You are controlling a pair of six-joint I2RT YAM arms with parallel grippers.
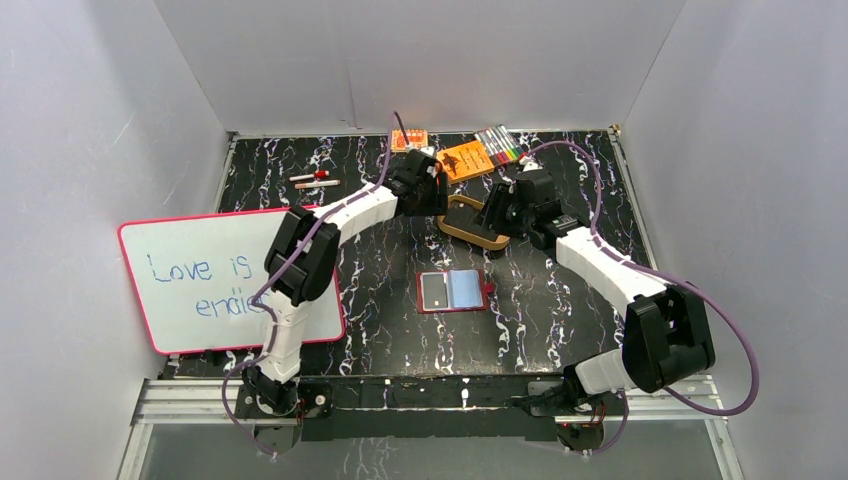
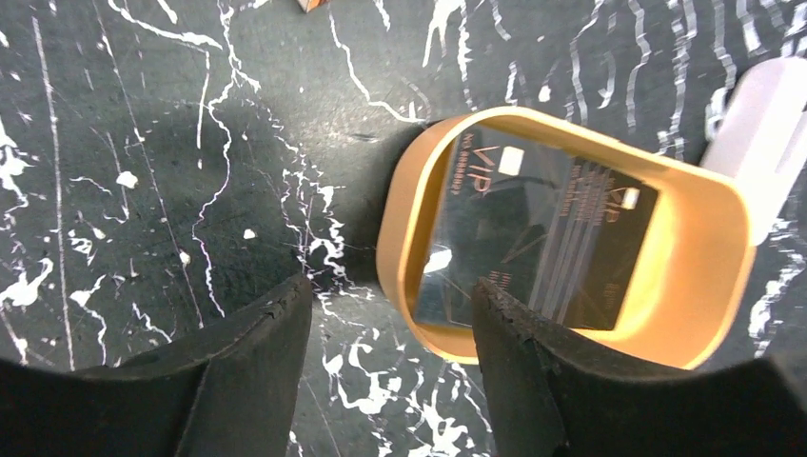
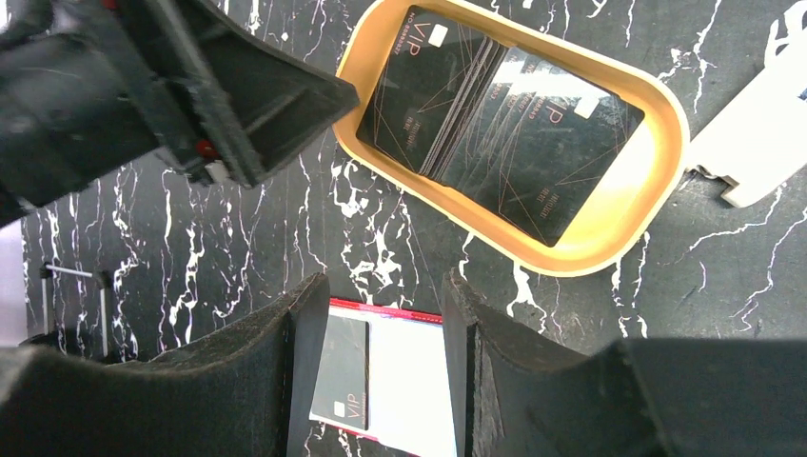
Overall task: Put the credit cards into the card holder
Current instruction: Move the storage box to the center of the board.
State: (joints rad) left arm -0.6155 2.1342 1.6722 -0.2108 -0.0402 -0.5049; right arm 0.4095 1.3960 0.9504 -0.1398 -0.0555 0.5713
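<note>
Far left of the overhead view, you've got the whiteboard (image 1: 200, 285) lying at the edge of the marbled table (image 1: 560, 320). Moving in, your left arm reaches to the upper centre of that view. Its wrist view shows the left claw (image 2: 390, 286) with jaws standing apart, nothing gripped and one end of the tray between them. The right-hand finger (image 2: 533, 381) overlaps the near rim of the tan tray (image 2: 395, 233) at lower centre. The credit cards (image 2: 542, 238), dark with VIP print, sit fanned inside that tray, centre-right of the frame. Dead centre in the overhead view, below the tray, the card holder (image 1: 455, 291) lies open and flat, with one dark card (image 1: 435, 290) on its left half. Right of the tray, your right claw (image 3: 385, 279) hovers parted and empty. Between its fingers, at the bottom of its wrist view, you can see the card holder. In the upper right of the overhead view are an orange packet (image 1: 465, 160) and some markers (image 1: 500, 145).
</note>
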